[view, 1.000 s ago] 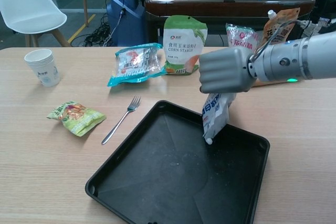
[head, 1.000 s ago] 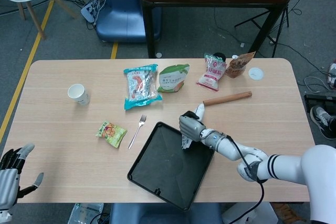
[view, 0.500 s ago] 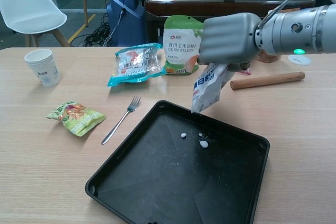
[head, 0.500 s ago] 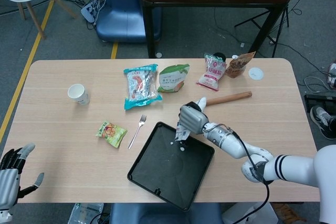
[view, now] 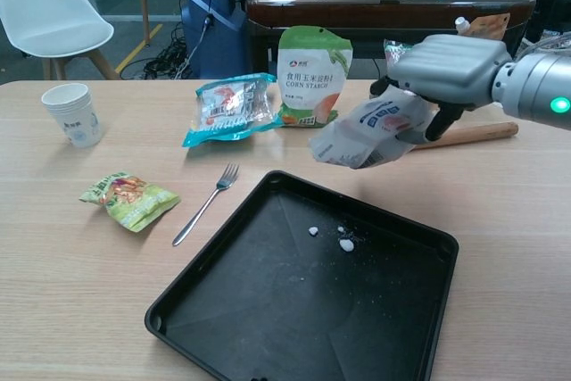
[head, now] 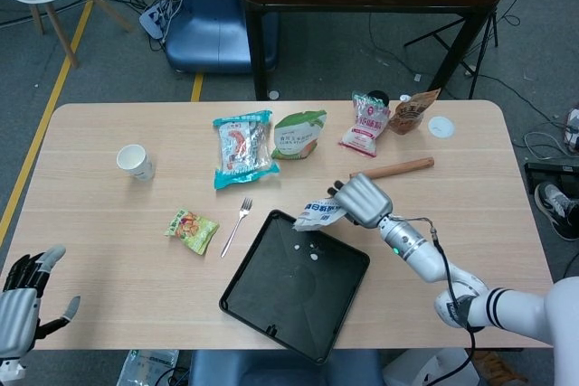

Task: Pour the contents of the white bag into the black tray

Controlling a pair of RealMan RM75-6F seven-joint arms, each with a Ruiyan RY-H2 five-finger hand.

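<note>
My right hand point(head: 365, 199) point(view: 443, 70) grips the white bag point(head: 318, 214) point(view: 368, 130) and holds it almost level in the air, its mouth pointing left over the far edge of the black tray point(head: 262, 300) point(view: 223, 310). A few small white lumps point(head: 313, 256) point(view: 343, 244) and some powder lie on the tray floor near that edge. My left hand point(head: 23, 303) hangs open off the table's near left corner, holding nothing; the chest view does not show it.
A fork point(head: 236, 225) point(view: 204, 204) and a green snack packet point(head: 192, 229) point(view: 128, 197) lie left of the tray. A paper cup point(head: 135, 162) point(view: 71, 114), a teal packet point(head: 242, 147), a corn starch bag point(view: 311, 75), other pouches point(head: 366, 122) and a wooden rolling pin point(head: 392, 169) stand behind.
My right hand lifted the bag out of the tray and swung it from hanging mouth-down to nearly level. White lumps fell onto the tray floor.
</note>
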